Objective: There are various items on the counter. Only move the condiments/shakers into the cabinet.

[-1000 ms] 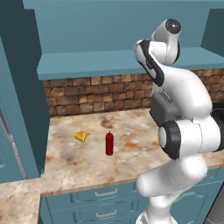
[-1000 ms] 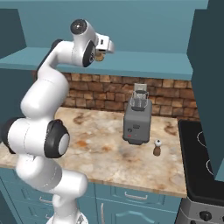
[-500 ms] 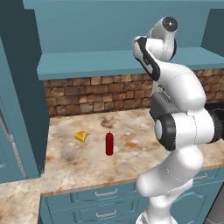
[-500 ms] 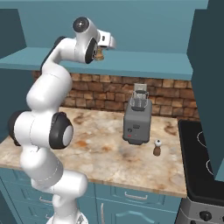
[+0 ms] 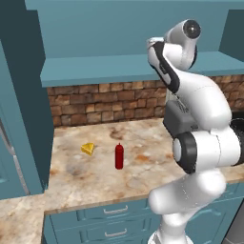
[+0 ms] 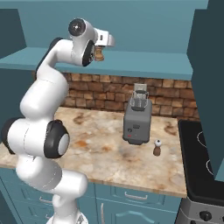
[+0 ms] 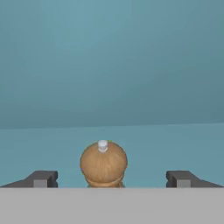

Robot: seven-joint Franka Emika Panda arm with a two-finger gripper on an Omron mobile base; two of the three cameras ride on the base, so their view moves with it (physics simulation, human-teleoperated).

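The claw (image 7: 112,178) stands wide apart inside the cabinet (image 6: 144,70), fingers clear of the tan shaker (image 7: 103,163) upright on the shelf between them. The red bottle (image 5: 119,156) and dark shaker (image 6: 157,147) stand on the counter (image 6: 105,148).

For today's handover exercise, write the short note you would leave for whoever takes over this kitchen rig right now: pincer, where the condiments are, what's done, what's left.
Pincer: open, up at the cabinet shelf, fingers standing apart on either side of the tan wooden shaker, not gripping it.
Done: the tan shaker stands upright on the shelf.
Left: the red squeeze bottle stands on the counter beside the cheese wedge; the dark-brown white-topped shaker stands on the counter just right of the toaster.
Cheese and toaster stay put.
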